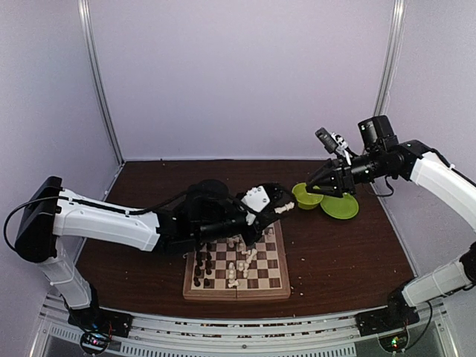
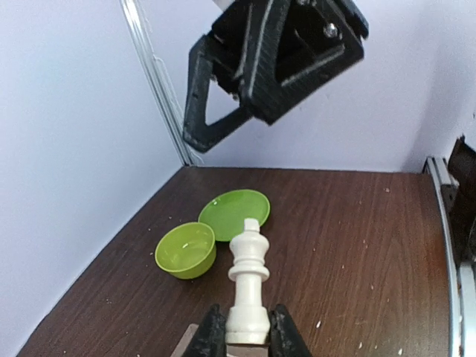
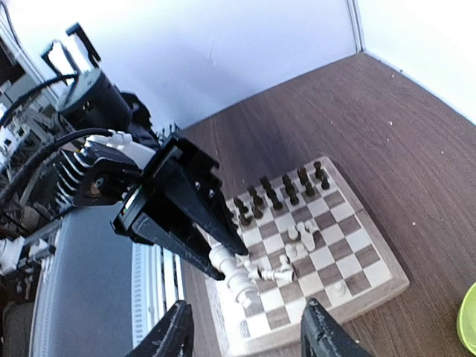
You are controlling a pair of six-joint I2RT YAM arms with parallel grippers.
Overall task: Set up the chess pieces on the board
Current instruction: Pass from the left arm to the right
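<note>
- Cream-white turned plastic or wood, by the look of it – the white piece (image 2: 248,279) is a tall crowned figure, king or queen, I cannot tell which. It is probably very light, rigid and smooth, so likely to slip or swivel in a loose pinch.
- The left gripper (image 2: 247,329) has it clamped by the base, fingers nearly closed around the foot and the body pointing out beyond the tips. The wide foot seems the surest hold, since the waist is narrow.
- The piece hangs in the air near the far right corner of the board (image 3: 349,245), touching no square.
- On the board, dark pieces (image 3: 279,195) stand in rows along one side, while several white pieces (image 3: 286,260) lie toppled mid-board – easy to knock on the way down.
- The right gripper (image 3: 249,331) is spread wide and holds nothing, hovering near the left one over the green bowl (image 2: 186,251).
- The green plate (image 2: 234,212) sits just to the right of the bowl on the table (image 2: 357,245), clear of the board.
</note>
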